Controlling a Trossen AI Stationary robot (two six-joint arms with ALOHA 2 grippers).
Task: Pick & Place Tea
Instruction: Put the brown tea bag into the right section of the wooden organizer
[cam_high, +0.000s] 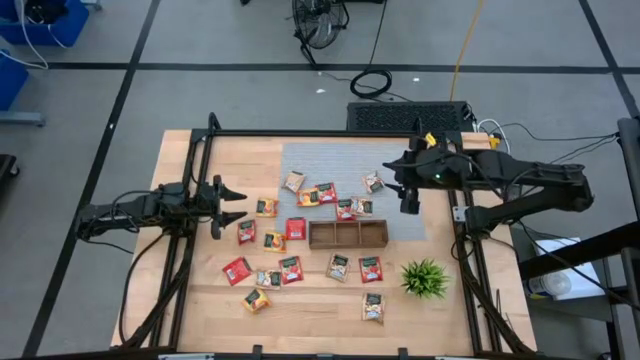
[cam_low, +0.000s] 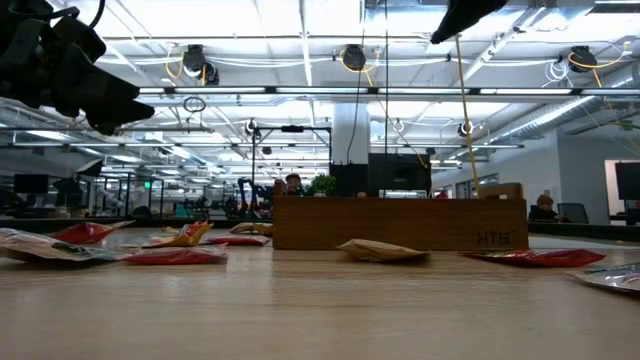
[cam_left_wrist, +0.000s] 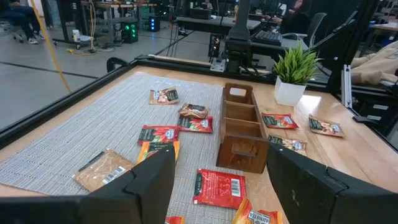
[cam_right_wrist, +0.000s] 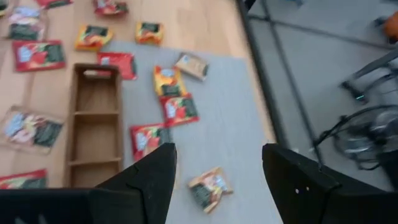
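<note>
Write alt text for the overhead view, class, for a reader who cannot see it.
A wooden tray with three empty compartments sits mid-table, with small tea sachets scattered around it on the grey mat and bare wood. The open left gripper hovers at the left, the open right gripper above the mat's right side, and a green plant stands front right.

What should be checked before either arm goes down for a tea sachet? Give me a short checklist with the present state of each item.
1. Left gripper open and empty, above the table's left side: ok.
2. Right gripper open and empty, above the grey mat: ok.
3. Wooden tray upright, its three compartments empty: ok.
4. Tea sachets lie loose around the tray, none inside it: ok for picking.
5. Sachets lie apart enough for a clean grasp: not ok everywhere; some by the tray's far side overlap.
6. Green plant stands clear of both arms: ok.
</note>
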